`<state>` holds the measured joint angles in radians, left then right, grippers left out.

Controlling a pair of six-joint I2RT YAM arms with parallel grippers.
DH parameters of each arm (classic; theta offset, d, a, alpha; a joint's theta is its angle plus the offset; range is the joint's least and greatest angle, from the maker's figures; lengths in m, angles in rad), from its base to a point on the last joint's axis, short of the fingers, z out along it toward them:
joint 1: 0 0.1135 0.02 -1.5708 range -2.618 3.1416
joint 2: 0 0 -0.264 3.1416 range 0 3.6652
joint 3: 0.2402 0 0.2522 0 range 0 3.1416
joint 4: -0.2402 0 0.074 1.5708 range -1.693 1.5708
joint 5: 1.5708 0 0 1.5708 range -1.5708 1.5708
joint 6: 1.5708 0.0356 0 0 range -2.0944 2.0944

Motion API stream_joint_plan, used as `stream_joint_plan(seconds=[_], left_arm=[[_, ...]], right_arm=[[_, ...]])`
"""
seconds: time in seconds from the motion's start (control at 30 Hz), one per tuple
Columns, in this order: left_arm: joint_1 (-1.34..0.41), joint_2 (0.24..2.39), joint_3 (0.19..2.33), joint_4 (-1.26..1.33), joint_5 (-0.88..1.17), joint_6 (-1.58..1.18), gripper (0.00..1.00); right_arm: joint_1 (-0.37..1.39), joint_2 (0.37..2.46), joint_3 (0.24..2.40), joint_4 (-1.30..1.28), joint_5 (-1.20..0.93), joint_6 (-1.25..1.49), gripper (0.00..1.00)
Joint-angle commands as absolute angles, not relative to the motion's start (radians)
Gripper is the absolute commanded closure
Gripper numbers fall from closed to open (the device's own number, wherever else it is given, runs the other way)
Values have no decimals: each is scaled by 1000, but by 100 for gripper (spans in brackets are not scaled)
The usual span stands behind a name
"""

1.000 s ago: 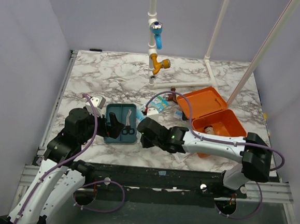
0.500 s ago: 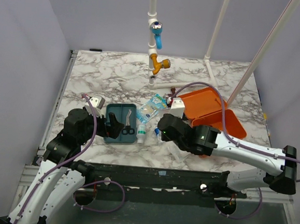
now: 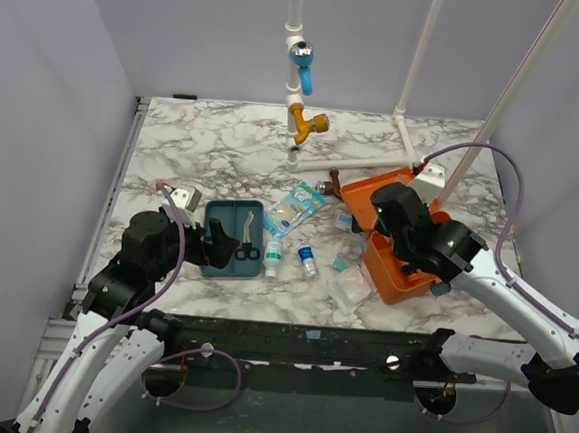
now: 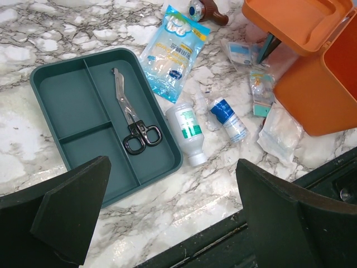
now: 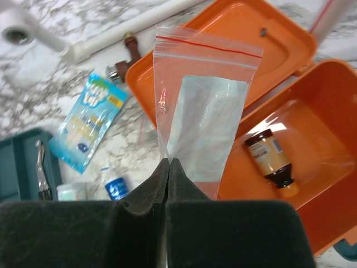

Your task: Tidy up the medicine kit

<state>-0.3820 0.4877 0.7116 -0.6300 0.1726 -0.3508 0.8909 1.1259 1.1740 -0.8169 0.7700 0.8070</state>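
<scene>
Grey-veined marble table [image 3: 195,139], plain pale walls around it. The medicine kit [image 3: 403,282] stands on the right side with its lid thrown open toward the far left; an amber bottle [image 5: 272,162] lies in its base. The right gripper [image 5: 168,164], above the kit, has its fingers pressed together on the edge of a clear zip bag [image 5: 203,111]. The left gripper [image 3: 219,241] hovers spread wide, holding nothing, over a teal tray [image 4: 61,95] at left containing scissors [image 4: 134,123]. A blue packet [image 4: 173,53] and a white bottle [image 4: 188,131] lie between tray and kit.
</scene>
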Motion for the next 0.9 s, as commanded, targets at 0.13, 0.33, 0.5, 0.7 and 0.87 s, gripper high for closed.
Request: stream_joint_plan(seconds=[0.13, 0.33, 0.5, 0.7, 0.87], left_arm=[[-385, 467, 731, -618, 194, -350, 2], [-387, 461, 730, -616, 208, -351, 2], [-387, 450, 730, -614, 215, -353, 1], [-386, 442, 730, -614, 217, -354, 1], [-386, 435, 730, -614, 218, -356, 1]], right_arm=[[717, 1064, 1071, -795, 758, 931, 99], [650, 1029, 1000, -822, 755, 1030, 99], [615, 1004, 941, -847, 711, 1085, 99], [583, 1014, 863, -847, 668, 1143, 99], [529, 1036, 820, -845, 648, 1161, 99]])
